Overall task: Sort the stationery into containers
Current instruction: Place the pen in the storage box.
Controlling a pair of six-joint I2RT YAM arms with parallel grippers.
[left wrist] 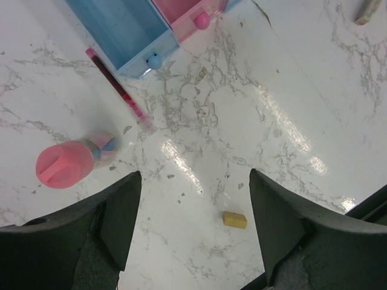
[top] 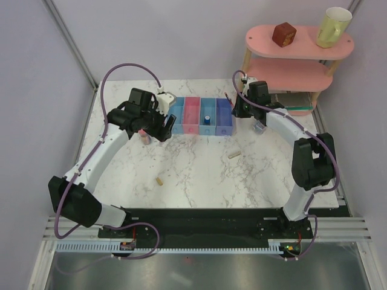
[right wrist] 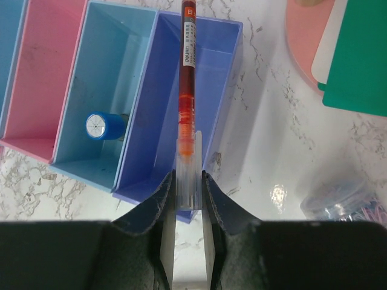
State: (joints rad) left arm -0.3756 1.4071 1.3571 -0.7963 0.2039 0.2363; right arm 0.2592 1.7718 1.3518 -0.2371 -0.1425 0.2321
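Red inside a clear barrel, printed label near the far end: pinching the thin pen [right wrist: 186,90] by its near end in the right claw [right wrist: 186,181], holding it over the purple-blue bin [right wrist: 214,103] toward the worktop's [top: 193,169] far edge. Spreading the left claw [left wrist: 195,175] wide and empty beside the pink cylinder [left wrist: 63,164], toward the left edge.

- Containers [top: 199,116]: four joined open bins in a row, light blue, pink, light blue and purple-blue.
- Blue cylinder [right wrist: 104,126]: standing inside the third bin.
- Red pen [right wrist: 186,90]: clear-capped, held over the purple-blue bin.
- Pink cylinder [top: 144,136]: at 8 o'clock of the row.
- Clear tub [top: 260,128]: at 3 o'clock.
- Beige piece [top: 233,154]: at 5 o'clock.
- Second beige piece [top: 159,180]: at 7 o'clock.
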